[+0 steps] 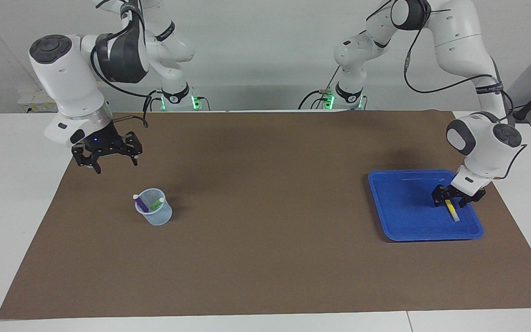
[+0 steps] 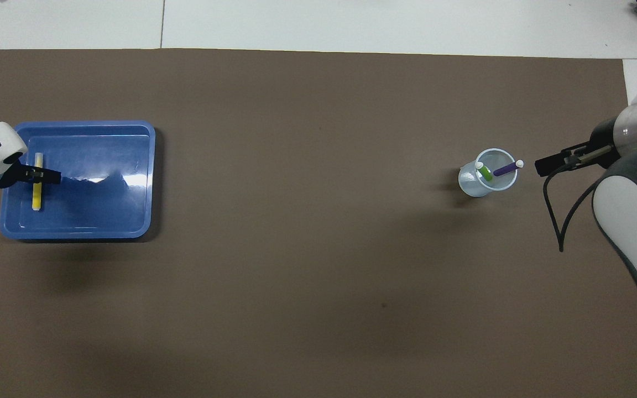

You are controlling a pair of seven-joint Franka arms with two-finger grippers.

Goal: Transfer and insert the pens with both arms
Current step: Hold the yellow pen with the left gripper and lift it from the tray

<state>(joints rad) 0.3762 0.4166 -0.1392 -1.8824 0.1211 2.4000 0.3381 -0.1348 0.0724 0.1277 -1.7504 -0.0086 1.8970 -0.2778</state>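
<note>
The left tool (image 1: 452, 202) straddles the yellow pen (image 1: 451, 210) lying in the blue tray (image 1: 399, 203), fingers closing but grip unconfirmed. Light, rigid and smooth, it should be pinched mid-barrel. The right tool (image 1: 108, 159) hangs open near the cup (image 1: 155, 214).
</note>
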